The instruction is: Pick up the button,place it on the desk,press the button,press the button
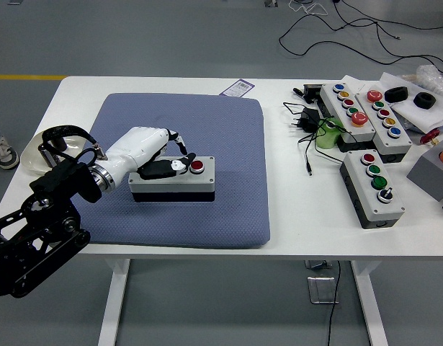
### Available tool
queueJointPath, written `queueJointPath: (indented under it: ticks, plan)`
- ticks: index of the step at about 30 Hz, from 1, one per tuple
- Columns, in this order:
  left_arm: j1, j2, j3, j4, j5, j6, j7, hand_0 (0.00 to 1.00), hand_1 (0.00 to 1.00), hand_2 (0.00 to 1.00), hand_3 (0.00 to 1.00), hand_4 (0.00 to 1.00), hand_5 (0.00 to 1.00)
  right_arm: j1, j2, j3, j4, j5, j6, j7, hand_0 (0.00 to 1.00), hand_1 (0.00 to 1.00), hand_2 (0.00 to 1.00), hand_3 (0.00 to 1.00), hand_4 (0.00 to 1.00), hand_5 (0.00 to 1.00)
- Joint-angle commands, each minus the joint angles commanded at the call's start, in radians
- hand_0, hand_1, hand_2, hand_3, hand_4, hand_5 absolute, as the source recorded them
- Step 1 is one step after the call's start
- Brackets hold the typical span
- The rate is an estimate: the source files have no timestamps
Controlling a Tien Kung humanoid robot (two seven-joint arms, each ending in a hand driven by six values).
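Note:
A grey button box (179, 182) with a black base lies on the blue-grey pad (207, 130), left of the table's middle. Its red button (197, 166) shows at the right end; the other buttons are hidden under my hand. My left hand (167, 162), white with black fingertips, is over the box, fingers bent over the buttons. It holds nothing. The right arm is out of view.
Three more button boxes (372, 186) (346, 110) (384, 119) sit at the right with a black adapter and cables (305, 122), a green item (327, 134) and black parts (395, 94). A grey block (430, 173) lies at the right edge.

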State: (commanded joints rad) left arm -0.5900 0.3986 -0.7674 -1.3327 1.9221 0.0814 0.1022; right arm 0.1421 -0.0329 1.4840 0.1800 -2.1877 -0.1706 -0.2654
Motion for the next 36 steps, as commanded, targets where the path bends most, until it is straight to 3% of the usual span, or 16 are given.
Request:
queueJointPath:
  ticks: [16,24,36]
  plan:
    - [0.017,0.001,0.029,0.033,0.001,0.008,0.001,0.018,0.002,0.002,0.574,0.631,0.886,-0.008,0.000,0.003,0.000,-0.001,0.000,-0.001,0.673,0.647,0.693,0.639,0.320,0.189]
    - [0.019,0.005,0.035,0.041,0.015,-0.032,0.008,0.017,0.002,0.002,0.569,0.628,0.891,-0.007,0.001,-0.006,0.000,0.011,0.000,0.000,0.673,0.647,0.693,0.639,0.320,0.189]
    - [0.019,0.011,0.024,0.042,0.026,-0.056,0.013,0.018,0.002,0.002,0.556,0.627,0.895,-0.004,-0.001,-0.012,0.000,0.019,0.000,0.003,0.673,0.647,0.694,0.639,0.320,0.189]
